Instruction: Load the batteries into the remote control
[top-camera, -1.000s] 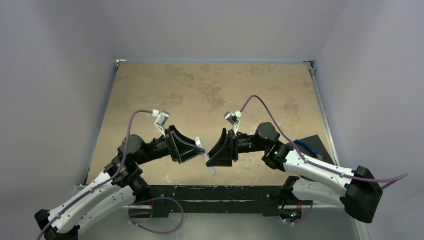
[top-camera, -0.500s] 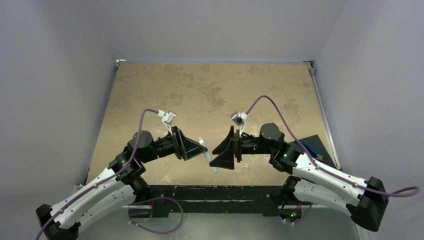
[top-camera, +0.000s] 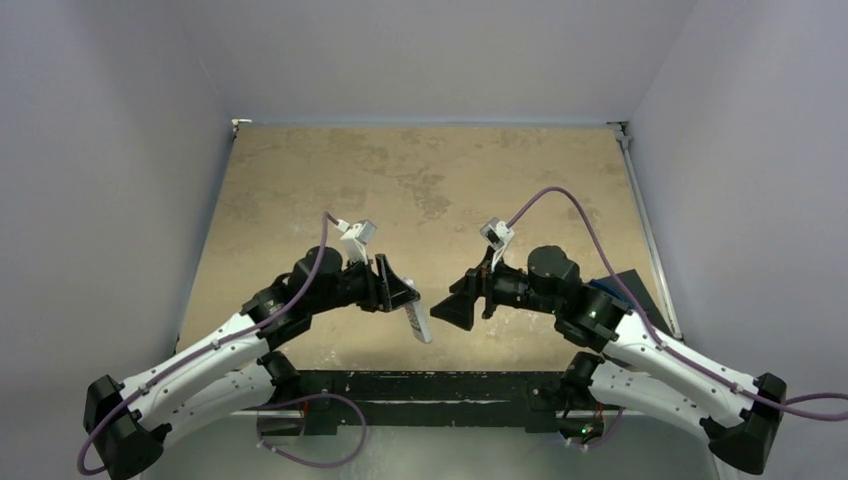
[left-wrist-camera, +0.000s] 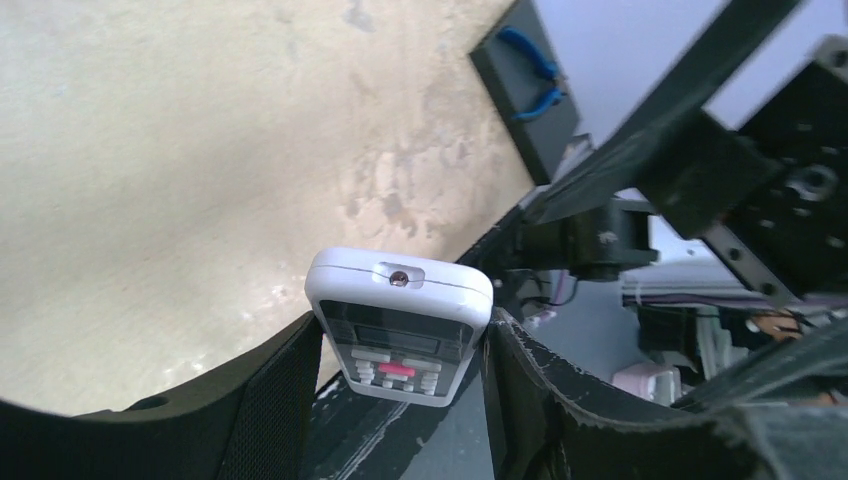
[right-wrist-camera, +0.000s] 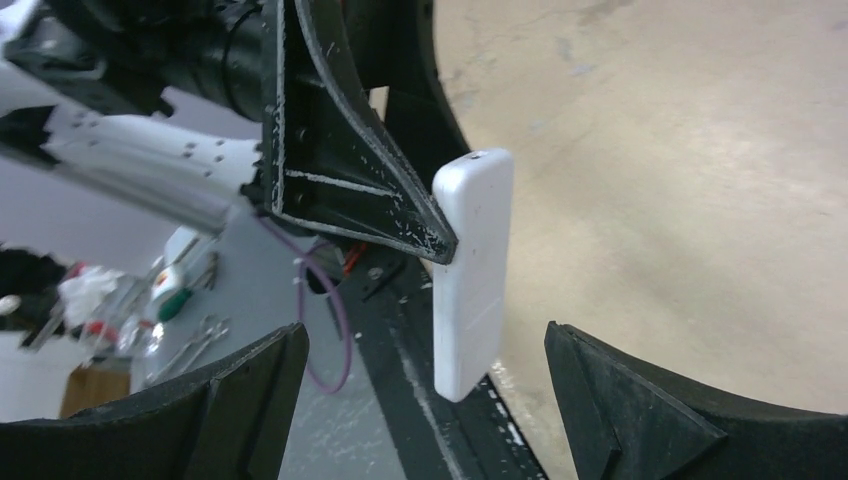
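Note:
My left gripper (top-camera: 402, 297) is shut on the remote control (top-camera: 419, 323), a small white handset held in the air above the table's near edge. In the left wrist view the remote (left-wrist-camera: 400, 320) sits between my fingers (left-wrist-camera: 285, 385), screen and red button facing the camera. My right gripper (top-camera: 452, 312) is open and empty, just right of the remote and facing it. In the right wrist view the remote's plain white back (right-wrist-camera: 472, 270) hangs between the wide-open right gripper (right-wrist-camera: 430, 395) fingers without touching them. No batteries are in view.
A dark tray (top-camera: 632, 287) lies at the table's right edge, partly under my right arm; in the left wrist view this tray (left-wrist-camera: 515, 95) holds curved blue pieces (left-wrist-camera: 528, 45). The tan table (top-camera: 420, 180) stretches behind both grippers. A black base rail (top-camera: 420, 385) runs along the near edge.
My left arm has moved lower and turned its wrist, tipping the remote's lower end toward the near edge. My right gripper has drawn back to the right and turned, still open.

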